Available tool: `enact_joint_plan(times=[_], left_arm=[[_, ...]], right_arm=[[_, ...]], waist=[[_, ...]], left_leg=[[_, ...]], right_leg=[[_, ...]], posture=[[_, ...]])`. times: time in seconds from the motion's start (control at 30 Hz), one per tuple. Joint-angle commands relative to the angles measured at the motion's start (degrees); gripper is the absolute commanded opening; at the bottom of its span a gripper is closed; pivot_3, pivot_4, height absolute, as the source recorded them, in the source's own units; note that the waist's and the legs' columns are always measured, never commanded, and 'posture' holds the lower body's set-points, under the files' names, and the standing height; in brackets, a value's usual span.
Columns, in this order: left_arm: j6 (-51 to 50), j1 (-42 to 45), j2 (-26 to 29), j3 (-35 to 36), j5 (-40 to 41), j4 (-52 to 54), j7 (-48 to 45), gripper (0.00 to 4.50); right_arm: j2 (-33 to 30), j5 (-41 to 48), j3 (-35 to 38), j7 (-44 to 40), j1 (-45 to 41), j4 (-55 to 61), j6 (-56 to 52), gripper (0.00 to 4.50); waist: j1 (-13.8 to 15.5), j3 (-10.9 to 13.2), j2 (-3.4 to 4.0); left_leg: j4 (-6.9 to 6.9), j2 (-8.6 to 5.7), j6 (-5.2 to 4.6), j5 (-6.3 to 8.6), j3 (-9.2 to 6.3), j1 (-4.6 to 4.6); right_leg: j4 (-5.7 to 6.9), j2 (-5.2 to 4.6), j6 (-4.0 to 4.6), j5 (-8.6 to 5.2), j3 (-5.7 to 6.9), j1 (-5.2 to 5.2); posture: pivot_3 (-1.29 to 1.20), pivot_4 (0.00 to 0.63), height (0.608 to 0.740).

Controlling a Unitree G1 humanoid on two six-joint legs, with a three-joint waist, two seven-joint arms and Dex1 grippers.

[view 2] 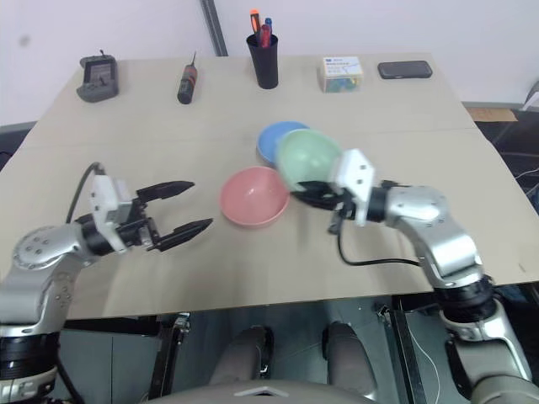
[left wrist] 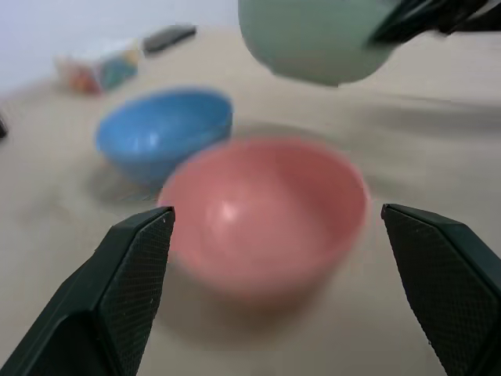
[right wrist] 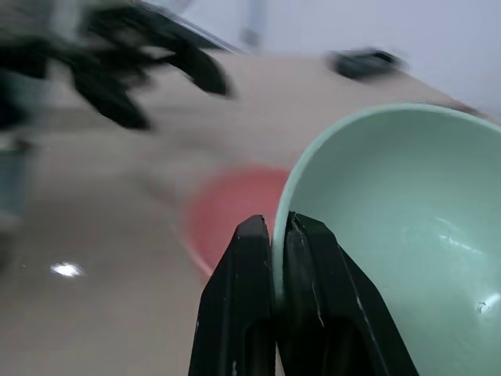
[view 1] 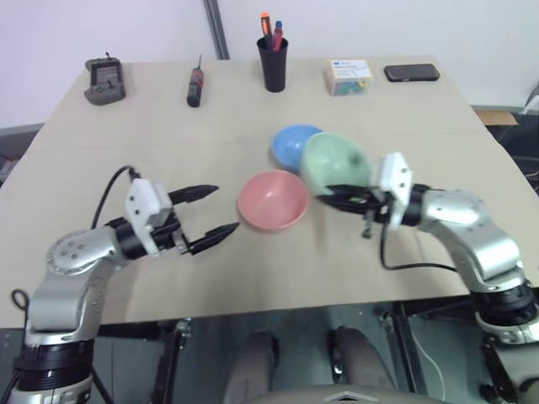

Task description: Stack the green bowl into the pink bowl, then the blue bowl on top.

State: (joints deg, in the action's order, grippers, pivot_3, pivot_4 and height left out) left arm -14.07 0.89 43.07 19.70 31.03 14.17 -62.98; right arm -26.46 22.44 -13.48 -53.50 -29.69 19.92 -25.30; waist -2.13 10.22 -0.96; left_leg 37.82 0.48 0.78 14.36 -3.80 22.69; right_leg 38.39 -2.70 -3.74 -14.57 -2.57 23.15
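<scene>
My right gripper (view 1: pixel 330 192) is shut on the rim of the green bowl (view 1: pixel 333 162), which hangs tilted in the air just right of the pink bowl (view 1: pixel 272 199). The pink bowl rests upright on the table's middle. Behind it, partly covered by the green bowl, sits the blue bowl (view 1: pixel 293 143). My left gripper (view 1: pixel 222 209) stands open to the left of the pink bowl, apart from it, with nothing between its fingers. In the right wrist view the black fingers (right wrist: pixel 258 258) pinch the green rim (right wrist: pixel 313 164) with the pink bowl (right wrist: pixel 231 207) beyond.
Along the table's far edge lie a grey handheld device (view 1: pixel 105 81), a screwdriver (view 1: pixel 195 86), a black pen cup (view 1: pixel 273 63), a small card box (view 1: pixel 349 77) and a black phone (view 1: pixel 411 73). The table's front edge (view 1: pixel 278 307) runs close under both arms.
</scene>
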Motion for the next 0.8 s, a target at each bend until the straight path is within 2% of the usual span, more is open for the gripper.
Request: enact_joint_plan(times=[0.03, 0.1, 0.17, 0.2, 0.23, 0.27, 0.4, 0.47, 0.63, 0.8], left_arm=[[0.7, -2.1, 1.9, 4.7, 3.4, 0.7, -2.7, 4.50], [0.3, -3.0, 2.1, 5.5, 4.3, 1.2, -3.0, 4.50], [-0.1, -4.5, 2.4, 6.3, 5.3, 1.8, -3.7, 4.50], [-0.5, -5.6, 2.6, 6.7, 6.0, 2.4, -4.2, 4.50], [-1.0, -6.6, 2.7, 7.1, 6.6, 3.4, -4.5, 4.50], [-1.5, -7.6, 2.9, 7.5, 7.3, 4.4, -4.8, 4.50], [-2.0, -10.8, 3.1, 9.2, 8.8, 6.9, -4.8, 4.50], [-1.9, -12.0, 2.8, 9.8, 9.1, 7.7, -4.4, 4.50], [-1.5, -13.0, 1.9, 9.4, 9.3, 9.0, -3.1, 4.50], [-1.4, -11.7, 1.5, 8.5, 9.3, 9.2, -1.7, 4.50]], right_arm=[[3.4, -1.1, -4.9, -0.7, -4.6, -1.1, -0.5, 0.15], [4.2, -2.4, -7.0, -1.8, -5.8, -3.5, 0.1, 0.15], [6.0, -3.6, -8.4, -2.3, -7.8, -8.2, 1.0, 0.79], [7.1, -4.2, -8.9, -2.4, -8.6, -10.9, 1.7, 0.98], [7.1, -6.4, -9.7, -2.3, -9.3, -13.2, 4.0, 1.57], [7.5, -6.9, -9.3, -2.0, -9.6, -14.3, 4.9, 1.57], [8.6, -4.5, -2.4, 1.1, -9.7, -12.5, 6.1, 2.97], [6.8, -1.6, 1.7, 0.3, -9.6, -10.2, 5.3, 3.75], [1.4, -5.3, 6.1, -0.3, -11.6, -16.5, 11.7, 3.75], [-2.2, -19.3, 1.1, -0.6, -18.4, -41.1, 34.4, 3.75]], waist=[[0.2, 0.0, 0.00], [0.5, 0.0, -0.05], [0.5, -0.1, -0.09], [0.4, -0.1, -0.10], [0.4, -0.1, -0.09], [0.1, -0.1, -0.09], [-0.2, -0.1, -0.09], [-0.1, -0.1, -0.09], [-0.1, -0.1, -0.09], [-0.4, -0.1, -0.09]], left_leg=[[0.01, -0.01, 0.00, 0.00, 0.00, 0.01], [0.02, -0.06, 0.00, 0.00, -0.05, 0.01], [0.02, -0.09, 0.00, 0.00, -0.10, 0.02], [0.01, -0.09, 0.01, 0.00, -0.08, 0.02], [0.01, -0.08, 0.01, 0.00, -0.07, 0.02], [-0.02, -0.08, 0.01, 0.00, -0.11, 0.06], [-0.19, -0.05, 0.01, 0.00, -0.03, 0.06], [-0.28, -0.05, 0.02, -0.01, 0.00, 0.10], [-0.32, -0.08, 0.01, 0.00, 0.07, 0.11], [-0.40, -0.04, 0.01, -0.01, 0.22, 0.01]], right_leg=[[-0.01, -0.01, 0.00, 0.00, 0.00, 0.00], [-0.03, -0.06, 0.00, 0.00, 0.04, -0.02], [-0.11, -0.08, 0.00, 0.00, 0.09, -0.06], [-0.12, -0.08, 0.00, 0.00, 0.07, -0.06], [-0.12, -0.08, 0.00, 0.00, 0.07, -0.05], [-0.11, -0.07, 0.00, 0.00, 0.10, -0.01], [-0.11, -0.07, 0.01, 0.00, 0.05, 0.10], [-0.10, -0.07, 0.01, 0.00, 0.01, 0.19], [-0.21, -0.11, 0.01, 0.00, -0.01, 0.18], [-0.20, -0.06, 0.01, 0.00, -0.09, 0.20]], posture=[[0.00, 0.150, 0.740], [0.00, 0.150, 0.740], [0.00, 0.150, 0.740], [0.00, 0.150, 0.740], [0.00, 0.150, 0.740], [0.00, 0.150, 0.740], [0.00, 0.150, 0.740], [0.00, 0.150, 0.740], [0.00, 0.150, 0.740], [0.00, 0.150, 0.740]])
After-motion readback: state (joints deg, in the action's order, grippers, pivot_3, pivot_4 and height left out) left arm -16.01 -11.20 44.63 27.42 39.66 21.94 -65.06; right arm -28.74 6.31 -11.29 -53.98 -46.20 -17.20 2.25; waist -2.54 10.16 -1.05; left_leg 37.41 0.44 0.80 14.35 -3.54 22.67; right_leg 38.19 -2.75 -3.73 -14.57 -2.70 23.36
